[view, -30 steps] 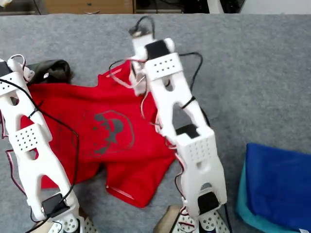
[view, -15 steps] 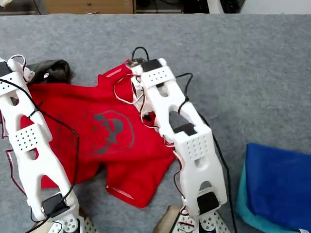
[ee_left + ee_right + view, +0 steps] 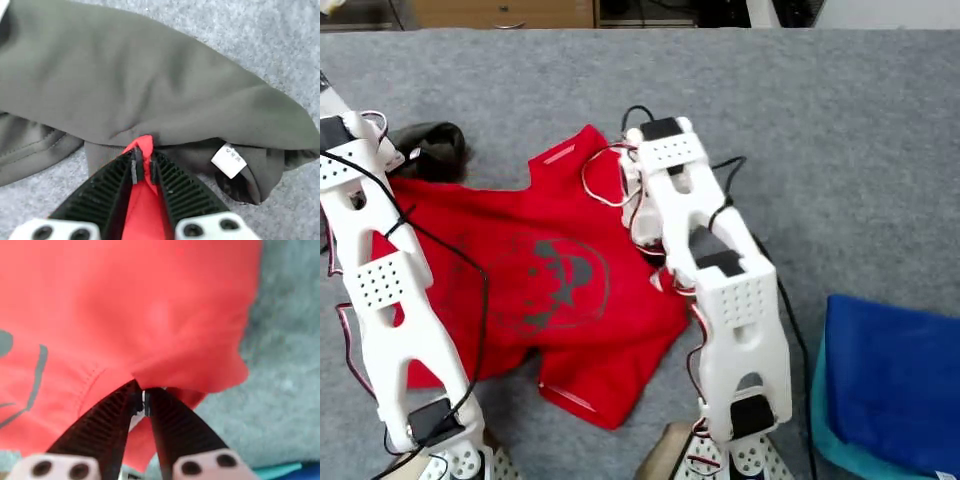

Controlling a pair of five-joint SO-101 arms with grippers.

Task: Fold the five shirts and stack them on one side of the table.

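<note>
Grey, felt-like covering spans the whole surface (image 3: 840, 150). Beyond its far edge the room shows a wooden cabinet (image 3: 500, 12) front, with darker objects beside it.

1. The red shirt (image 3: 585, 335) lies spread and creased on the left half of the surface, with its dark print (image 3: 555, 285) facing up. One corner points toward the near edge.
2. The dark shirt (image 3: 430, 145) lies bunched at the far left, touching the far-left edge of the red shirt. A white label (image 3: 228, 160) sits at its hem.
3. A folded blue shirt (image 3: 895, 380) rests on a teal shirt (image 3: 820, 420) at the near right edge, well apart from the red shirt.

Pincer state:
- The left pincer (image 3: 142, 165) is clamped onto a narrow fold of the red shirt. The pinched tip of red cloth presses directly against the dark shirt's hem.
- The right pincer (image 3: 144, 397) is clamped onto a fold at the edge of the red shirt, with grey surface just beside the grip point.

Arm position:
- The left arm (image 3: 380, 290) extends along the left edge of the surface, over the red shirt's left side.
- The right arm (image 3: 720, 290) extends from the near edge over the shirt's right side.
</note>
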